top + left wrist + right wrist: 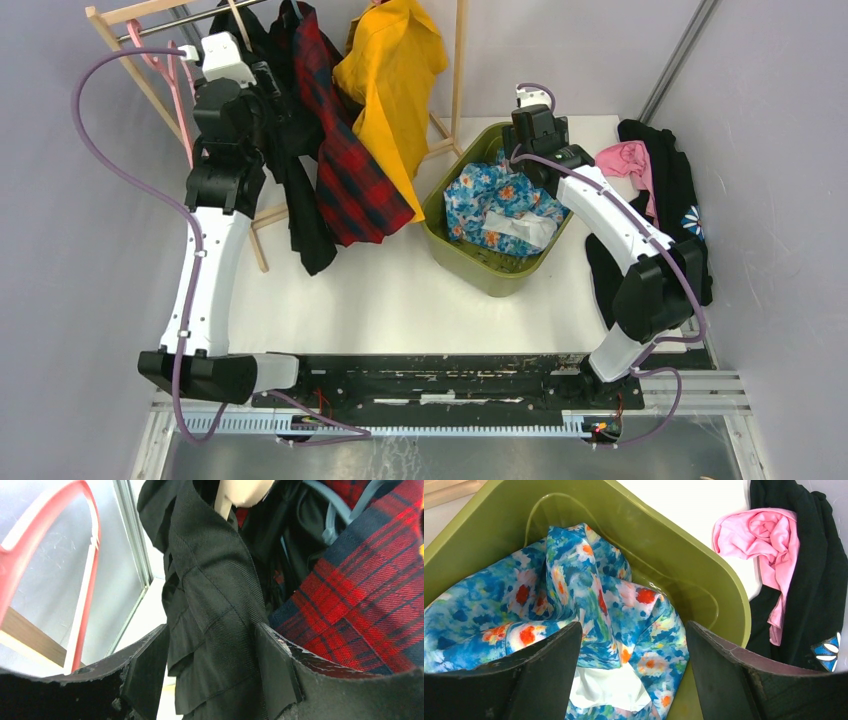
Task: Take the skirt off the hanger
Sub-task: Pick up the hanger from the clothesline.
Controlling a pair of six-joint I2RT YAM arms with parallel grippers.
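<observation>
A black skirt (300, 190) with tiered ruffles hangs from the wooden rack (459, 60) at the back left. In the left wrist view its cloth (215, 605) drops between my left gripper's (210, 630) wide pads. The right pad lies against the cloth and a slit of light shows beside the left pad. From above, the left gripper (265, 92) is pushed into the hanging clothes. Cloth hides most of the skirt's hanger; a pale rounded piece (242, 492) shows above it. My right gripper (634, 627) stands open over the green bin (704, 585), holding nothing.
A red plaid garment (350, 170) and a yellow one (395, 80) hang right of the skirt. An empty pink hanger (178, 90) is on the rack's left end. Blue floral cloth (490, 200) fills the bin (440, 225). Black and pink clothes (660, 190) lie at the right edge.
</observation>
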